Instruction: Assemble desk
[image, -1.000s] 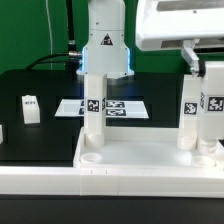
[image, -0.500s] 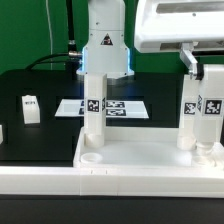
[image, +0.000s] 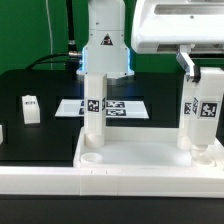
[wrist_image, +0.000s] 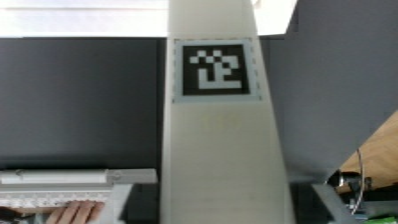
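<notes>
The desk slab (image: 140, 160) lies at the front, white with a raised rim. One white leg (image: 93, 108) stands upright in its far socket on the exterior view's left. The near socket (image: 90, 157) on that side is open. My gripper (image: 203, 70) is shut on the top of a second tagged leg (image: 200, 112), which is held just above the near socket on the exterior view's right. In the wrist view this leg (wrist_image: 221, 130) fills the middle between the dark fingers (wrist_image: 356, 185) of my gripper (wrist_image: 217, 200).
A loose white leg (image: 30, 108) lies on the black table at the exterior view's left, with another white part (image: 2, 131) at the edge. The marker board (image: 122, 107) lies behind the left leg. The arm's base (image: 105, 50) stands behind it.
My gripper and the held leg have moved slightly to the exterior view's left, and the leg's top sits a little lower. Nothing else has moved.
</notes>
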